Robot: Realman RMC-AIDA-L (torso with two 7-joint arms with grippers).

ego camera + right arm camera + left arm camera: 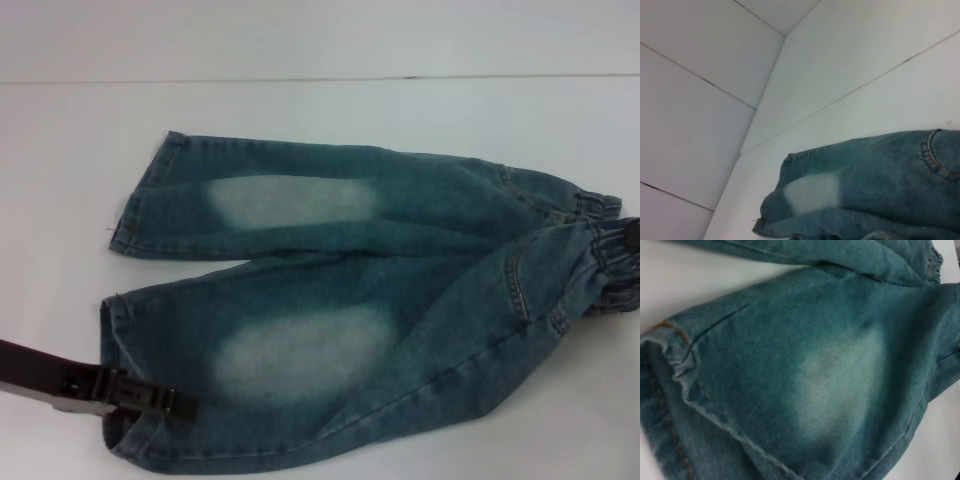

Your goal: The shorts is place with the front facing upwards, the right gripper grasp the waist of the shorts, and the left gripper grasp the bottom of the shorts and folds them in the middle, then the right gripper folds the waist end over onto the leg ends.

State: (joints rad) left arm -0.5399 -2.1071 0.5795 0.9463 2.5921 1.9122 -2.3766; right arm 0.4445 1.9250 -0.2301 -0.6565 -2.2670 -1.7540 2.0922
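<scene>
The blue denim shorts [350,300] lie front up on the white table, legs to the left, the gathered waist [598,262] at the right edge. The near half of the waist rides up over the far half. My left gripper [182,405] reaches in from the lower left across the near leg hem [108,330], the bottom of the shorts, and is open. The left wrist view shows that hem [670,370] puckered and curled up. A black part of my right gripper [632,236] sits at the waistband. The right wrist view shows the far leg [810,192] lying flat.
The white table [60,200] runs back to a seam line [300,79] behind the shorts. White panelled walls [700,100] meet in a corner beyond the table in the right wrist view.
</scene>
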